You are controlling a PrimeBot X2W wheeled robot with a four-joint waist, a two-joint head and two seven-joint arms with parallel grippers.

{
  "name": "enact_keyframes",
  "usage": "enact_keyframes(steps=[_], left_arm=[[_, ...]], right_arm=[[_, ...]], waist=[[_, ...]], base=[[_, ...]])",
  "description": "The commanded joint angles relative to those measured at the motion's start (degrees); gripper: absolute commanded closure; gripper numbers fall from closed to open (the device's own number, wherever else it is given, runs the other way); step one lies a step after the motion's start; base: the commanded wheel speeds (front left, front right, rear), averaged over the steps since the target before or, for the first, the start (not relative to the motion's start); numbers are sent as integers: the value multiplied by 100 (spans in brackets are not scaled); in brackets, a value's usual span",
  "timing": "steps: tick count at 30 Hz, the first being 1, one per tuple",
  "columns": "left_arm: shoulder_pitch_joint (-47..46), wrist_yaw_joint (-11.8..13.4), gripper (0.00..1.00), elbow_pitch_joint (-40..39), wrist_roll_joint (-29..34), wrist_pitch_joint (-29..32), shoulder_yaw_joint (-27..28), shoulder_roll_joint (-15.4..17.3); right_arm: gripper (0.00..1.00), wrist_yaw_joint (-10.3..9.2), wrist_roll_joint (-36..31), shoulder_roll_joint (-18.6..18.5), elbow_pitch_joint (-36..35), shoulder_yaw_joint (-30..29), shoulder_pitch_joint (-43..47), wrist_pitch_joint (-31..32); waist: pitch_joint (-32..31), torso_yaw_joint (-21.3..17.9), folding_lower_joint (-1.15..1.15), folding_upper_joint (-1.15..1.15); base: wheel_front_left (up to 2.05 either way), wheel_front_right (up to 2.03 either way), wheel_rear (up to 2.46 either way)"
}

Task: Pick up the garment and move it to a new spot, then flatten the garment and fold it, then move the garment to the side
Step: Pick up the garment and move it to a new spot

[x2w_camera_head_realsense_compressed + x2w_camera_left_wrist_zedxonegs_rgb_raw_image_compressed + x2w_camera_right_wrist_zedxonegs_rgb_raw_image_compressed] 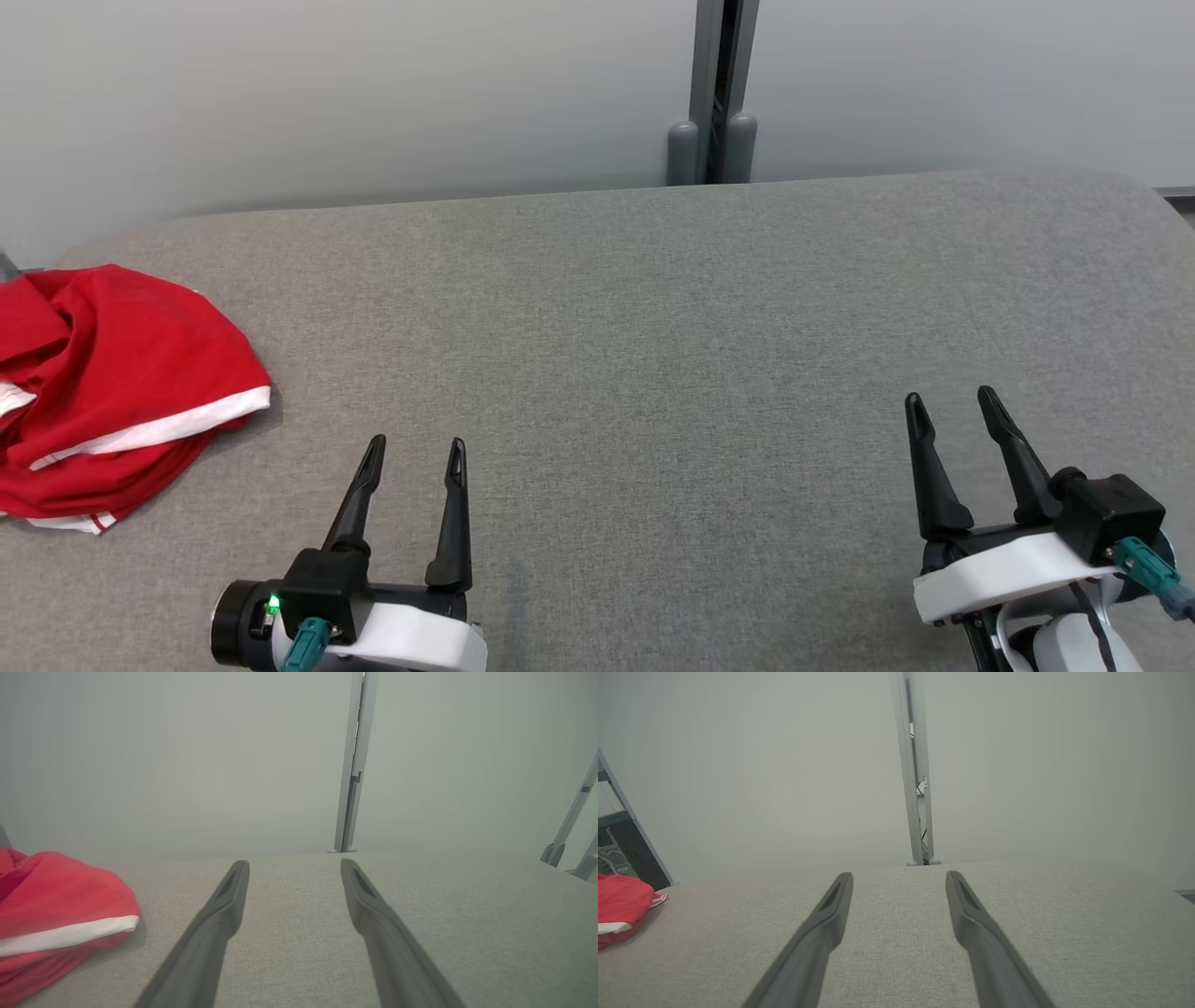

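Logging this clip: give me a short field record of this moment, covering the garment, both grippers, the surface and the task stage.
item: red garment with white trim, crumpled in a heap
item place: left end of the grey fabric surface
left arm: left gripper open, holding nothing, to the right of the garment, not touching it
right arm: right gripper open, holding nothing, over the right end
background: pale wall, grey post
task stage: pickup not yet begun
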Motion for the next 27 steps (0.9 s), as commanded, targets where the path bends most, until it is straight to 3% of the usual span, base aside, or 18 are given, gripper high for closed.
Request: enact_keyframes(steps=[1, 13, 21, 27], left_arm=[[-54, -4, 0, 16, 8, -23, 22, 24], [139, 67, 0, 58, 122, -22, 256, 23], [288, -17, 0, -11, 216, -23, 582, 22], [375, -77, 0, -54, 261, -22, 727, 21]], right_arm=[[0, 0, 1, -42, -9, 2, 27, -11], [0, 0, 69, -41, -49, 189, 174, -10], [0, 0, 179, -41, -84, 451, 257, -10], [0, 0, 248, -40, -104, 572, 280, -10]], waist=[[6, 74, 0, 0], [-214, 1130, 0, 0], [-318, 1937, 0, 0], [-335, 2316, 0, 0]], base=[[0, 0, 0], [0, 0, 0], [0, 0, 0], [0, 0, 0]])
